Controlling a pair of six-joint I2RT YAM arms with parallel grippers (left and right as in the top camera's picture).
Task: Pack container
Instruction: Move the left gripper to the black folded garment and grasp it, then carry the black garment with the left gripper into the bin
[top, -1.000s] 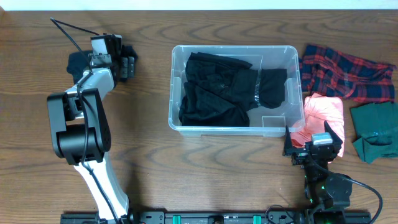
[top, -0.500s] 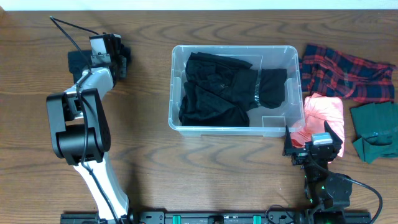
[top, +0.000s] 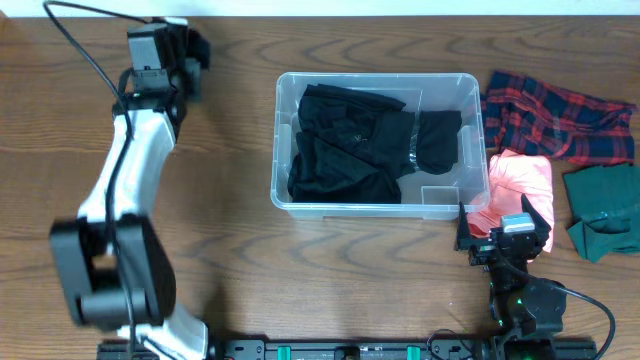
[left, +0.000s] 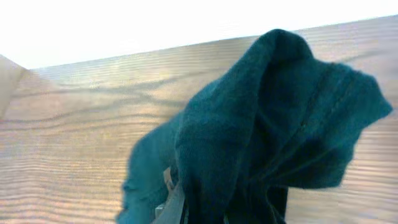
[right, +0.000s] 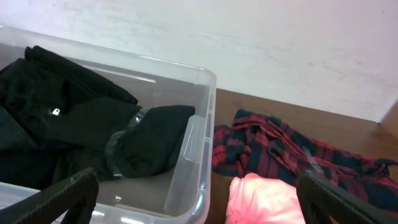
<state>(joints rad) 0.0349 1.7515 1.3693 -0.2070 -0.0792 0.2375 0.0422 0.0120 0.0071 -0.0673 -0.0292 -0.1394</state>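
Clenching a dark teal garment (left: 273, 112) at upper left, the left fingers (left: 169, 210) seem poised to carry it to the mid-frame container (top: 375, 77), while the right fingers (right: 62, 194) hang released beside pink cloth (top: 522, 175).

Clamping the left gripper (top: 192, 62), wide open a second ago, onto the dark teal garment (left: 280, 112). Lifting that garment clear of the wooden table (top: 300, 270). Stretching the left arm (top: 130, 170) out of its folded pose, toward the table's far edge.
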